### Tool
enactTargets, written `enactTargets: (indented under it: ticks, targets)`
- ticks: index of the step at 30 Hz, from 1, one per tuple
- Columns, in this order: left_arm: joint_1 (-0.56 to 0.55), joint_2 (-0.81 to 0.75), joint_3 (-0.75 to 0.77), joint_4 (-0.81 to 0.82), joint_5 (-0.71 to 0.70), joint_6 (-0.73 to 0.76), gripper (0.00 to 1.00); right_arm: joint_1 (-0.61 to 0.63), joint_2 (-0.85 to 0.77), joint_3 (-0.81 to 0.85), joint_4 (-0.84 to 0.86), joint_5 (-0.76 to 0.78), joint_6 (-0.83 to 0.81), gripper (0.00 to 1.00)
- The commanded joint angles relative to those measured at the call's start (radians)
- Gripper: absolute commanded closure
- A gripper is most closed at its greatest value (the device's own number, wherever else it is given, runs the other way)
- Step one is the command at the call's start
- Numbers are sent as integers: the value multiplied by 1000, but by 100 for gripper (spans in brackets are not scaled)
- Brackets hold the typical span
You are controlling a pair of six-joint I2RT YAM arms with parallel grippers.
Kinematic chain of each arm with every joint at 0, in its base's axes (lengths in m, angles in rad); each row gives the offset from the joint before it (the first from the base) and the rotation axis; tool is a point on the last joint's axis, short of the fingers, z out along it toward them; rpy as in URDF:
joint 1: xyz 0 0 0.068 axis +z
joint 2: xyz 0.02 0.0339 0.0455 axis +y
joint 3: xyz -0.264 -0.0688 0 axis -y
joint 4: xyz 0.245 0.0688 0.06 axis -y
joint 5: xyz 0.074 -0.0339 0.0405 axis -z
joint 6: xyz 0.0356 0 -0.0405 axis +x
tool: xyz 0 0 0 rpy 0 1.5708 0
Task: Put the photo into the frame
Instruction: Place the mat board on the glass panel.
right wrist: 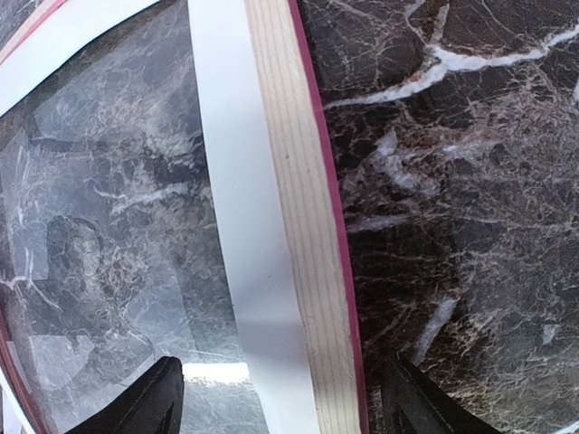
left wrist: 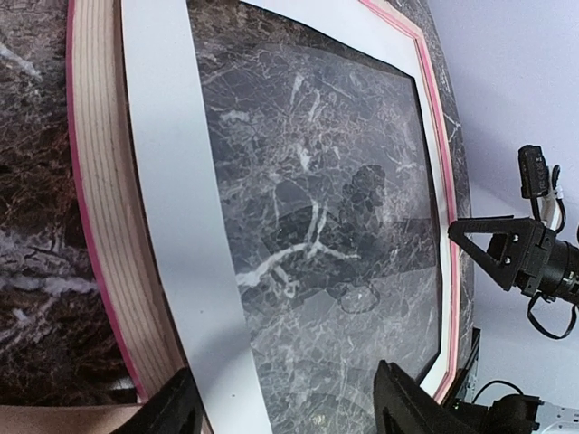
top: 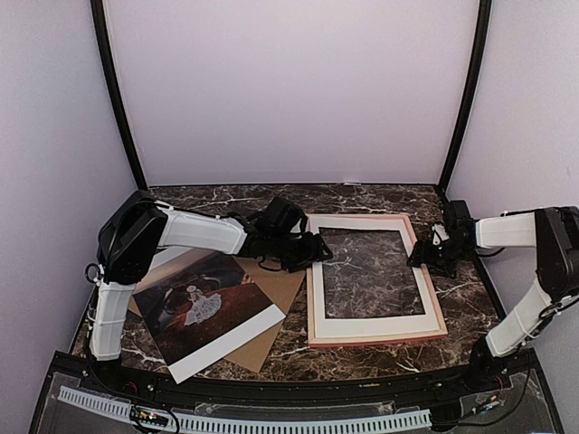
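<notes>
The photo lies face up at the left on a brown cardboard board, its white edge toward the front. The pink-railed frame lies flat at the centre right with a white mat in it. My left gripper is open over the frame's left side; in the left wrist view its jaws straddle the mat's strip beside the rail. My right gripper is open over the right rail; in the right wrist view its jaws straddle the rail.
A shiny clear sheet fills the mat's window, with the marble tabletop showing through. The right gripper also shows in the left wrist view. Lilac walls enclose the table on three sides. A black bar runs along the front edge.
</notes>
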Motion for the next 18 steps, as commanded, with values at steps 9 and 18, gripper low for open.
enactTargets:
  ticks: [9,18]
  targets:
    - [-2,-96,-23,-92,-91,94,33,7,-17,23,8,3,-9,24]
    - [-1,-136,-22,-134,-147,162,33,8,-31,30,-1,15,-13,24]
